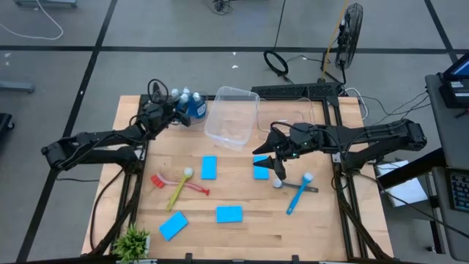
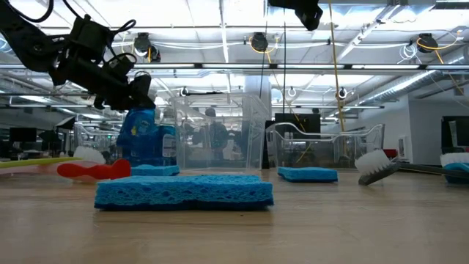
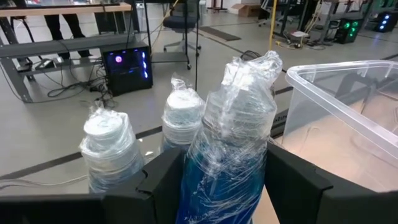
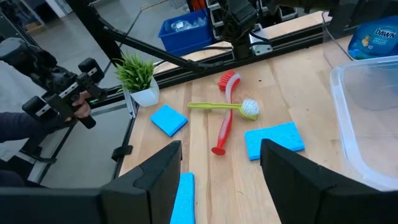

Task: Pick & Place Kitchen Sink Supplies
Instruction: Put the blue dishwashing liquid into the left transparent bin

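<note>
At the far left corner of the wooden bench stand four small blue soap bottles wrapped in clear film, close together and just beside a clear plastic bin that sits tilted near the far edge. The left gripper is at this cluster: in the left wrist view its dark fingers flank the nearest film-wrapped blue bottle, the jaws set apart on either side of it; whether they press on it cannot be told. Two of the other bottles show their pale caps just beyond. Spread over the middle of the bench lie flat bright-blue rectangular sponges: one near the centre, one toward the near edge, one near the left front, and one by the right gripper. A red long-handled brush and a yellow-green long-handled brush with a white head lie crossed left of centre, and a blue long-handled brush with a white head lies to the right, with a dark brush beside it. The right gripper hangs above the bench beside the one sponge, jaws apart and holding nothing. A small green potted plant stands at the near left corner. In the right wrist view a person's hand holds a dark device beyond the bench.
</note>
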Robot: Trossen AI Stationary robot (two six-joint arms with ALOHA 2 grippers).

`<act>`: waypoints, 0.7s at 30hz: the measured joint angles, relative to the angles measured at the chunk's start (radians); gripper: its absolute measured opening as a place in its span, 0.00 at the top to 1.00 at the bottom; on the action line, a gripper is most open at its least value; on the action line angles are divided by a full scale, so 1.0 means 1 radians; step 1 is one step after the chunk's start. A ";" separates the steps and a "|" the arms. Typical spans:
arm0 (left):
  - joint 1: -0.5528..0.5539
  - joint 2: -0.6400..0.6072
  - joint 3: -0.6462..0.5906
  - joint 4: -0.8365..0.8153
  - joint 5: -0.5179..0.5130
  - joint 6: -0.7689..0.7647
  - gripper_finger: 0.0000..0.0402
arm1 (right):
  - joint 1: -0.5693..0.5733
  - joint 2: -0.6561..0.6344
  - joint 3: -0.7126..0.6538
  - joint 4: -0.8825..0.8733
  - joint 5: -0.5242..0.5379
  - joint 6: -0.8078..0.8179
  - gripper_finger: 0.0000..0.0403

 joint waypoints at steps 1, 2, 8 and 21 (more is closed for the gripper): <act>0.000 0.000 0.000 0.000 0.000 0.000 0.48 | 0.000 0.000 0.000 0.000 0.000 0.000 0.48; 0.000 0.000 0.000 0.000 0.000 -0.001 0.47 | 0.000 0.000 0.000 0.000 0.000 0.000 0.48; 0.000 -0.001 0.001 -0.009 -0.002 -0.009 0.42 | 0.000 0.000 0.000 0.000 0.001 0.000 0.48; 0.000 -0.001 0.001 -0.004 -0.001 -0.012 0.44 | 0.000 0.000 0.000 0.000 0.001 0.000 0.48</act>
